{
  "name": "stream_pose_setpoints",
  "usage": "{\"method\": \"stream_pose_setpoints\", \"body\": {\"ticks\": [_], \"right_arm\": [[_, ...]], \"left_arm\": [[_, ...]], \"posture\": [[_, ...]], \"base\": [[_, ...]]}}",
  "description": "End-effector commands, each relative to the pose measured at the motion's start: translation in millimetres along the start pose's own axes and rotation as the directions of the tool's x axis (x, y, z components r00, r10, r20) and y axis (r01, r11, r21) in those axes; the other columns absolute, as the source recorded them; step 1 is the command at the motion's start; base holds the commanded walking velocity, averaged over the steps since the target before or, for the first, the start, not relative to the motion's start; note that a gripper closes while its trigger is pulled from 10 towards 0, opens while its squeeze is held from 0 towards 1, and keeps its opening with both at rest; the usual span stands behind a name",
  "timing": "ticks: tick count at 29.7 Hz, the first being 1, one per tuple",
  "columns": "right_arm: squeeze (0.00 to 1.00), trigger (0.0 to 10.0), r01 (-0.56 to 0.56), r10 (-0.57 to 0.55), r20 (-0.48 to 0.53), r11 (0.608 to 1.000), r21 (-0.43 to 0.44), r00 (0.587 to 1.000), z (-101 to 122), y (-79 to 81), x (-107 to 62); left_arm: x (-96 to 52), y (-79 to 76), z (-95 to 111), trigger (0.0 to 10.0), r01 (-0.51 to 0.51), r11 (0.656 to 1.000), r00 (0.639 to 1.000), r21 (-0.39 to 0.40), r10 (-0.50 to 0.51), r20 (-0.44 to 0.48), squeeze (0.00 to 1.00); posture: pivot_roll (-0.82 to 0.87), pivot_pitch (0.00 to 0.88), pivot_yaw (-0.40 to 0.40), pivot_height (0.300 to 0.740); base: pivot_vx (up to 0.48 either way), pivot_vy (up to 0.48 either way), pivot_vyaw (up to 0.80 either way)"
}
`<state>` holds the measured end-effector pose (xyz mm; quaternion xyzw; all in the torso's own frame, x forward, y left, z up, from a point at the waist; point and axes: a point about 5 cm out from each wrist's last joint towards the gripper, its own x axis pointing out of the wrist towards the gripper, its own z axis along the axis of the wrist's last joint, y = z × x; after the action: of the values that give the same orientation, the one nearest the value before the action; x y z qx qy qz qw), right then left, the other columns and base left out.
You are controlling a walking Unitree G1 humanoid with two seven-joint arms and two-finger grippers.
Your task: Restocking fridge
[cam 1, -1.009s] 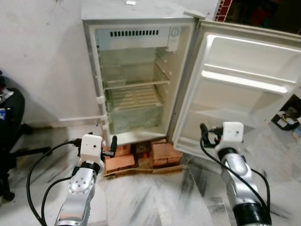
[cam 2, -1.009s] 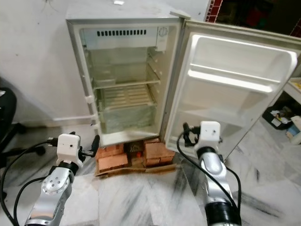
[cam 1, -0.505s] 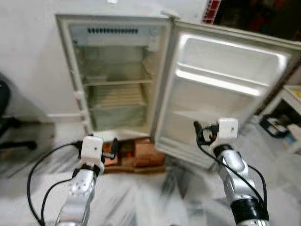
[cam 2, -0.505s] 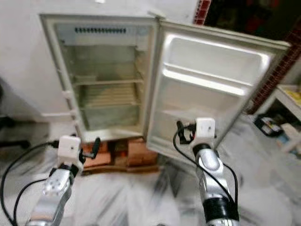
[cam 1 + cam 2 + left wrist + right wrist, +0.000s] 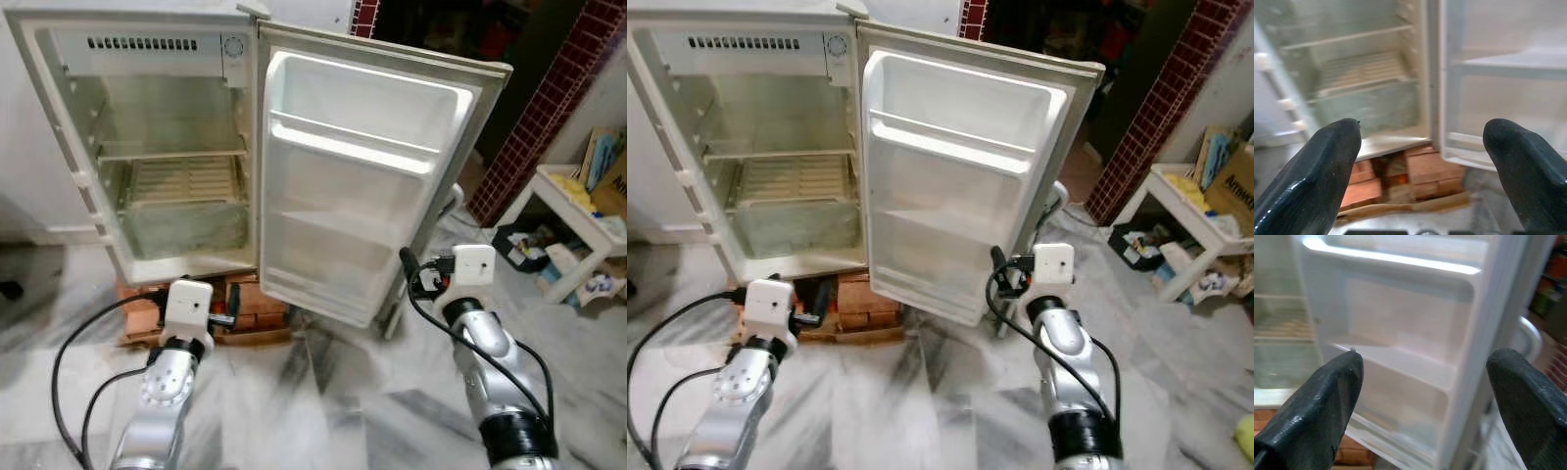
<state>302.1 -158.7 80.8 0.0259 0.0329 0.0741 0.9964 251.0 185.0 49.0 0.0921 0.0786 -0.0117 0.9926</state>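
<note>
The fridge [image 5: 157, 147] stands on bricks [image 5: 250, 304] with its door [image 5: 362, 186] swung wide and shelves bare — nothing to stock is in hand. Left claw [image 5: 1420, 166] and right claw [image 5: 1422, 401] are both released, empty. The door looks light and stiff — best held by its edge.

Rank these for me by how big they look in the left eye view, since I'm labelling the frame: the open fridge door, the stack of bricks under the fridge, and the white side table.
1. The fridge door, largest by far.
2. The white side table, though the frame edge cuts it off.
3. The stack of bricks, mostly hidden behind the left gripper and the fridge, so ranks 2 and 3 are unsure.
</note>
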Motion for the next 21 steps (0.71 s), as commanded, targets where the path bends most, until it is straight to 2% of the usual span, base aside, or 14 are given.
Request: {"method": "stream_pose_setpoints", "body": {"ticks": [1, 7, 17, 19, 21], "right_arm": [[0.0, 10.0, 0.029, -0.029, 0.017, 0.999, -0.014, 0.999, 6, -10.5, -0.4], [0.0, 10.0, 0.048, -0.048, 0.007, 0.999, -0.002, 0.999, 2, -13.4, -4.3], [0.0, 10.0, 0.068, -0.068, 0.016, 0.998, 0.018, 0.998, 3, -17.2, -5.6], [0.0, 10.0, 0.123, -0.123, -0.013, 0.984, 0.127, 0.992, -1, -21.5, -7.7], [0.0, 10.0, 0.167, -0.162, -0.04, 0.965, 0.202, 0.986, -4, -25.0, -9.0]], "left_arm": [[1.0, -5.4, 3, 10.0, 0.009, 1.0, 1.0, -0.004, -0.009, 0.013, 0.0], [0.4, -3.3, 2, 10.0, -0.007, 1.0, 1.0, 0.0, 0.007, 0.013, 0.0], [-2.2, -2.0, 3, 10.0, -0.013, 1.0, 1.0, 0.002, 0.013, 0.016, 0.0], [-4.9, 1.8, 3, 10.0, -0.035, 0.998, 0.999, -0.046, 0.036, 0.023, 0.0], [-7.5, 4.1, 3, 10.0, -0.043, 0.999, 0.999, -0.016, 0.043, 0.033, 0.0]], "posture": [[0.06, 0.0, -0.071, 0.74], [0.06, 0.0, -0.067, 0.74], [0.06, 0.0, -0.061, 0.74], [0.06, 0.0, -0.059, 0.74], [0.06, 0.0, -0.058, 0.74]], "base": [[0.0, -0.461, 0.73], [0.0, -0.461, 0.64], [0.0, -0.45, 0.0], [0.0, 0.0, 0.0], [0.0, 0.0, 0.0]]}}
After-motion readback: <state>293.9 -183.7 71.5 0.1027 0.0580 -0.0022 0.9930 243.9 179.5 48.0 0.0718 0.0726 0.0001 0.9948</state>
